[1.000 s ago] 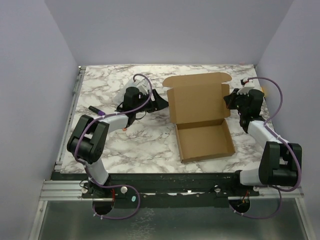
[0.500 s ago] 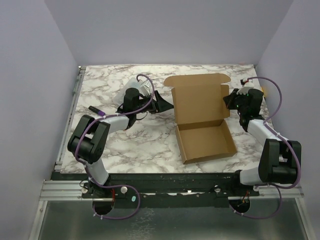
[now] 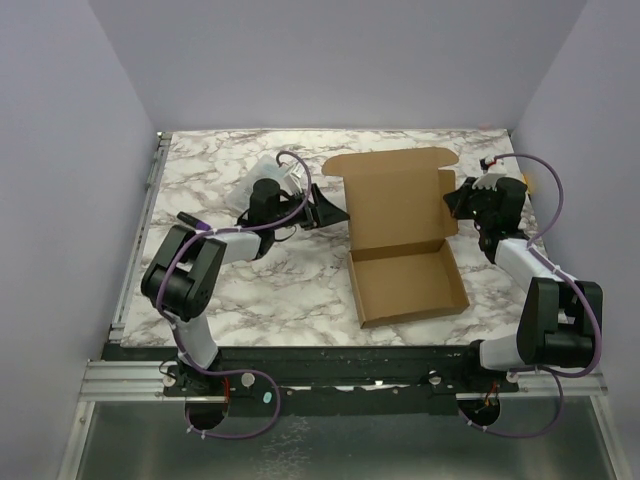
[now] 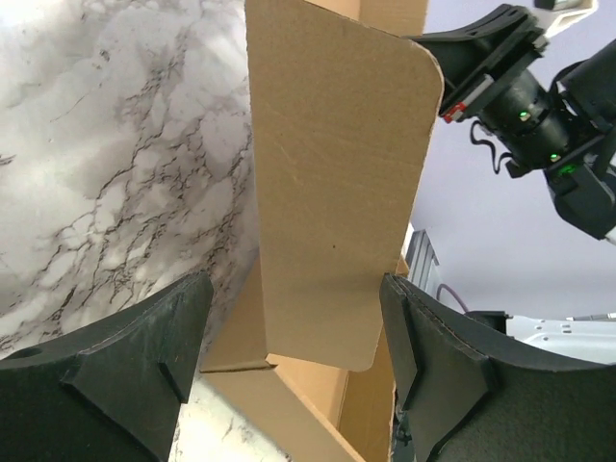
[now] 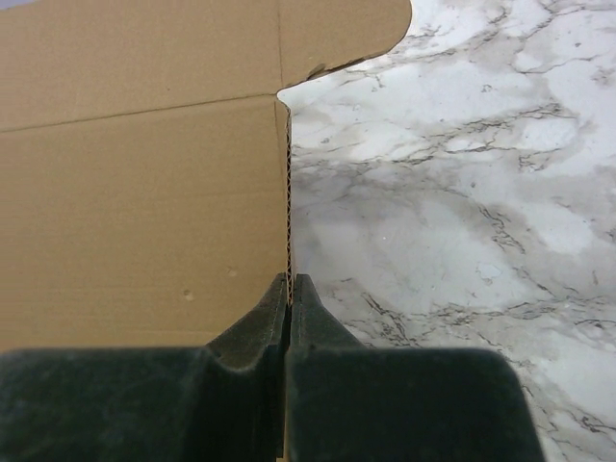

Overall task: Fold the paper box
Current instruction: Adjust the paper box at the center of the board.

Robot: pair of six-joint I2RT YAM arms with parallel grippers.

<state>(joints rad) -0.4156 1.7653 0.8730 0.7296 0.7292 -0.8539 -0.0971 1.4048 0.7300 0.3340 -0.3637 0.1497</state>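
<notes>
The paper box (image 3: pixel 400 240) is plain brown cardboard. Its shallow tray lies near the table's middle right, and its lid stands raised behind it. My right gripper (image 3: pixel 453 203) is shut on the lid's right side flap; the right wrist view shows the cardboard edge (image 5: pixel 288 192) pinched between the fingers (image 5: pixel 260 327). My left gripper (image 3: pixel 335 210) is open at the lid's left side. In the left wrist view the rounded left flap (image 4: pixel 337 183) stands between the two spread fingers (image 4: pixel 144 356), touching neither.
The marble table (image 3: pixel 230 290) has purple walls on three sides. A metal rail (image 3: pixel 140 230) runs along the left edge. The arm bases sit on the black front rail (image 3: pixel 340 360).
My left gripper has moved right, up to the lid's left flap. The box has stayed in about the same place. My right gripper has kept its hold.
</notes>
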